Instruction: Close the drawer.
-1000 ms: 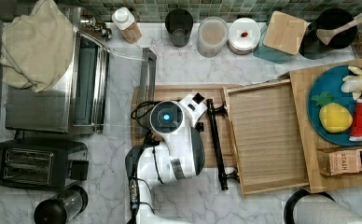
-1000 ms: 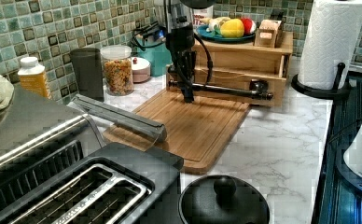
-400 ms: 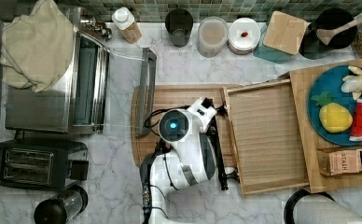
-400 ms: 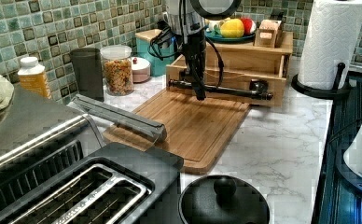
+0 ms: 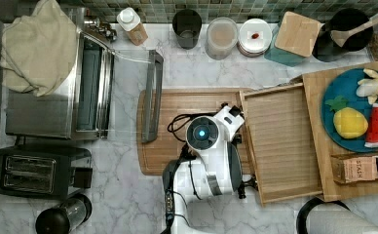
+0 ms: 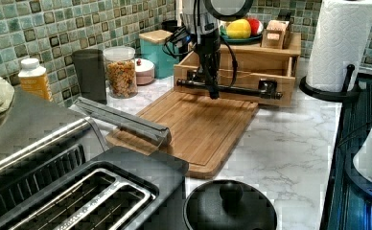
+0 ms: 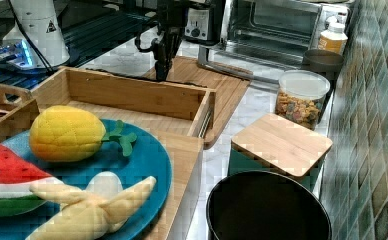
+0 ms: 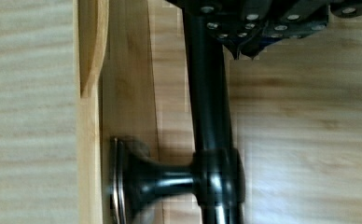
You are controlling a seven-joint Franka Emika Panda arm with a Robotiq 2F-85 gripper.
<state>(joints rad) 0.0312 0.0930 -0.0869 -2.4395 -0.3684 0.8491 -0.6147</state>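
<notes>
The black two-fingered gripper (image 6: 214, 91) hangs straight down at the long black bar handle (image 6: 229, 88) of the wide, shallow light-wood drawer (image 5: 283, 141); whether its fingers grip the bar or merely touch it cannot be told. The handle (image 8: 210, 116) runs just under the wrist. The drawer stands pulled out from the wooden stand, over the edge of the flat bamboo cutting board (image 6: 193, 127) on the marble counter (image 6: 289, 148).

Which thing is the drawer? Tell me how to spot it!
Find the wooden stand carrying the blue fruit plate. The drawer sticks out from under it toward the cutting board. Unlike that flat board, it has raised sides and a long black bar handle.
</notes>
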